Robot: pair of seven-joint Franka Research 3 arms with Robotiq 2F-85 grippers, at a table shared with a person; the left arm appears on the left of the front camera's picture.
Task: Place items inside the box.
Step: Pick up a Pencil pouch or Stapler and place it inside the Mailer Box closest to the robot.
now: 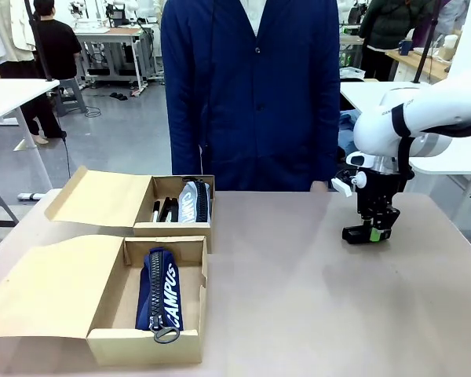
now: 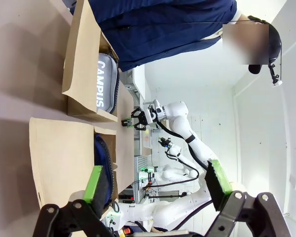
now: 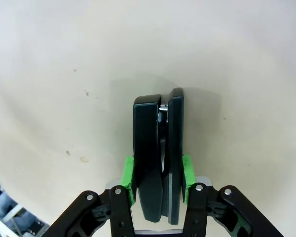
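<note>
Fingers (image 3: 129, 177) of right gripper (image 3: 158, 173) are clamped on the black stapler (image 3: 150, 133), green pads against both its sides. The stapler sticks out past the fingertips, down at the table (image 1: 314, 290); contact unclear. Left gripper (image 2: 155, 180) fingers are spread wide, nothing between. Navy-blue CAMPUS pencil case (image 1: 163, 294) lies in the near box (image 1: 145, 345), well apart from the right fingers.

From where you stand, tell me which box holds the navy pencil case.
The nearer box, with the navy pencil case lying inside; the farther box holds a grey case.
</note>
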